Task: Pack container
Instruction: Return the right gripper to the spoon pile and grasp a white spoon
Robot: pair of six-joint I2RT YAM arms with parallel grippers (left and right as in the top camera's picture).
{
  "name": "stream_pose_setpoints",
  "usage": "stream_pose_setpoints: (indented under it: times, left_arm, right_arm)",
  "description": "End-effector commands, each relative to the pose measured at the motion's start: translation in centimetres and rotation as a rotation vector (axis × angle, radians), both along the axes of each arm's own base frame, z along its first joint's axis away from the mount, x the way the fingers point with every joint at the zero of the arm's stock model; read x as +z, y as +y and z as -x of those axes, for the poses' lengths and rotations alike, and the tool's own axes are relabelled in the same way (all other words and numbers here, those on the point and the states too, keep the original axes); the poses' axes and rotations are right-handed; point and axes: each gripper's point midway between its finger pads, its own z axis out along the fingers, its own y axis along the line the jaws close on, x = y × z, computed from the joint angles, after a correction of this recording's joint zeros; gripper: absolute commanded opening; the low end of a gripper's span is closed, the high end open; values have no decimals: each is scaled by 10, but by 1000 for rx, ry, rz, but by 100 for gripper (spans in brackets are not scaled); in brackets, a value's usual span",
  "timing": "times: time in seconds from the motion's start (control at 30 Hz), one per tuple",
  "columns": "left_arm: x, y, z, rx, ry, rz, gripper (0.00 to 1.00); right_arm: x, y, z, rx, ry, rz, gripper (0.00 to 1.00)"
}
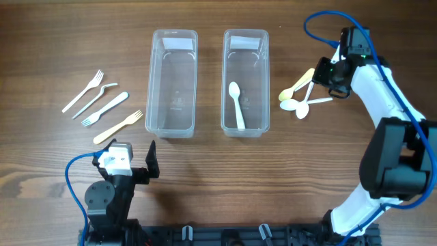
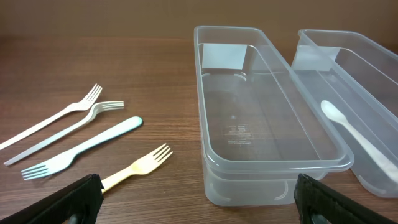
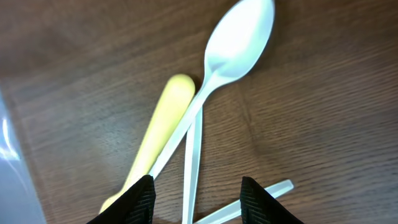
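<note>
Two clear containers stand side by side: the left one point(image 1: 173, 82) point(image 2: 261, 112) is empty, the right one point(image 1: 245, 80) point(image 2: 367, 93) holds a white spoon point(image 1: 237, 104) point(image 2: 348, 130). My right gripper point(image 1: 314, 87) point(image 3: 198, 202) hangs low over a small pile of spoons to the right of the containers. Its jaws are open, astride a thin white handle point(image 3: 194, 155) without touching it. A yellow spoon point(image 3: 165, 118) point(image 1: 295, 85) and a white spoon point(image 3: 239, 37) lie side by side just ahead. My left gripper point(image 1: 130, 156) point(image 2: 200, 211) stands wide open and empty near the front edge.
Several forks lie left of the containers: two white ones point(image 1: 85, 92), a pale one with a bluish handle end point(image 2: 93, 146), and a yellow one point(image 1: 119, 126) point(image 2: 140, 165) nearest my left gripper. A third white handle point(image 3: 261, 193) lies by the right finger.
</note>
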Motion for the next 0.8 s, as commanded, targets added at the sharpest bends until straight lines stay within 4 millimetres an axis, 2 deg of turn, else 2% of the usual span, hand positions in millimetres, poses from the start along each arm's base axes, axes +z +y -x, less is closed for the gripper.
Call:
stream_pose_setpoints:
  times: [0.0, 0.1, 0.27, 0.63, 0.67, 0.73, 0.77]
  left_arm:
    - [0, -4, 0, -25, -9, -14, 100]
    - [0, -4, 0, -25, -9, -14, 100]
    - [0, -4, 0, -25, -9, -14, 100]
    - [0, -4, 0, -25, -9, -14, 100]
    - [0, -4, 0, -25, -9, -14, 100]
    - [1, -4, 0, -25, -9, -14, 100]
    - [0, -4, 0, -25, -9, -14, 100]
  right_arm:
    - [-29, 18, 4, 78, 63, -21, 46]
    - [-43, 29, 6, 122, 92, -24, 51]
    - [-59, 41, 11, 150, 131, -26, 52]
    - [-63, 33, 18, 109, 166, 10, 51]
    - [-63, 33, 19, 109, 168, 10, 50]
    - [-63, 33, 21, 109, 178, 10, 37]
    - [-64, 32, 23, 106, 186, 17, 35]
